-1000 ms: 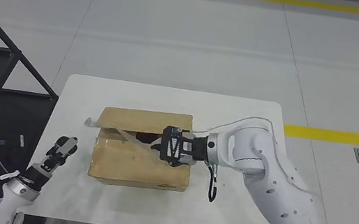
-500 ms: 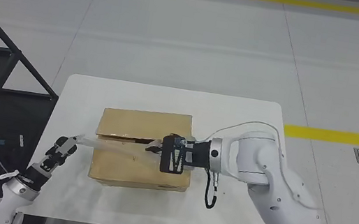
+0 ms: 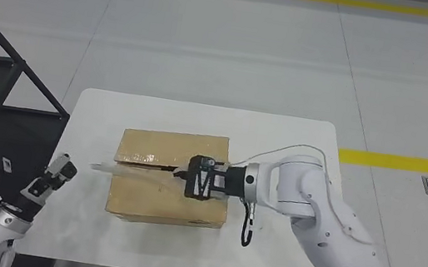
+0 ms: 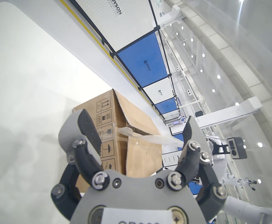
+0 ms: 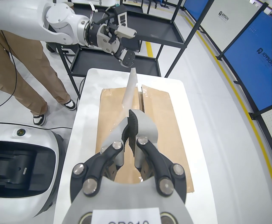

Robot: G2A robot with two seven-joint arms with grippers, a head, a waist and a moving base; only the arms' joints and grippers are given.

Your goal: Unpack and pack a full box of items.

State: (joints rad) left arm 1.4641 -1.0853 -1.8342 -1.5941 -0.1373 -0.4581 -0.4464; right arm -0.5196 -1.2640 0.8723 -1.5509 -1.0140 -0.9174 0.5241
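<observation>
Right claw (image 5: pixel 130 118) is pinched shut on a strip of clear tape (image 5: pixel 130 89), which lifts off the seam along the top of the cardboard box (image 5: pixel 163 118). My left claw (image 4: pixel 137 118) is spread wide and holds nothing.

I judge we are barely into the job. The box sits in the middle of the bench (image 3: pixel 280 144), its seal is coming away, but both top flaps lie flat and nothing has been taken out. By my reckoning, freeing the tape, opening the flaps, all the unpacking and the whole repacking are left to do.

From the top view I get the layout. The right claw (image 3: pixel 190 176) is over the box (image 3: pixel 153 200), and the tape (image 3: pixel 128 168) runs from it out past the box's end. The left claw (image 3: pixel 64 164) is by the bench edge, well apart from the box and not touching the tape's free end.

My right wrist view adds the grip itself and the gap between the two flaps. From the left wrist view I get the box's end panel (image 4: pixel 108 110), a ragged flap edge, and the tape (image 4: pixel 148 136) hanging loose in the air.
</observation>
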